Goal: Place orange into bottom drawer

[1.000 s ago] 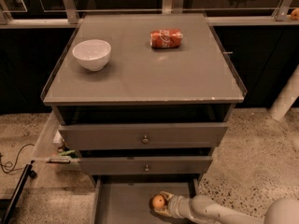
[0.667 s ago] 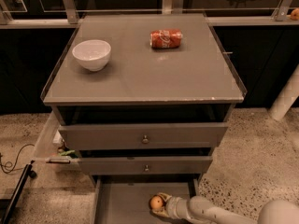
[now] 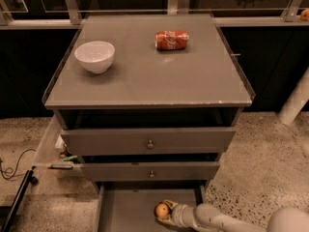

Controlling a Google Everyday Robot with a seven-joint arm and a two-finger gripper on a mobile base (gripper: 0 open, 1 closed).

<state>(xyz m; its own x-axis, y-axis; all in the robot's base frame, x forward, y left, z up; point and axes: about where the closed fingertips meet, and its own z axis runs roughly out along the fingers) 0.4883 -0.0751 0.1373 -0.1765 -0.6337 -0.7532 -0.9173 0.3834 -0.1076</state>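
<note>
Where the orange (image 3: 161,210) lies: inside the pulled-out bottom drawer (image 3: 126,208), right of its middle, at the very tip of the tool (image 3: 163,211).
Tool: low inside the drawer, reaching in from the right, its two fingers opening to release the orange.
Hard to tell: whether the orange touches the drawer floor.
Cut off: the drawer's front and much of the arm (image 3: 217,220), at the lower edge.

Dim overhead light, sheen on cabinet (image 3: 203,79), tool (image 3: 164,211) releasing orange (image 3: 161,210) in shadowed bottom drawer (image 3: 126,210)
</note>
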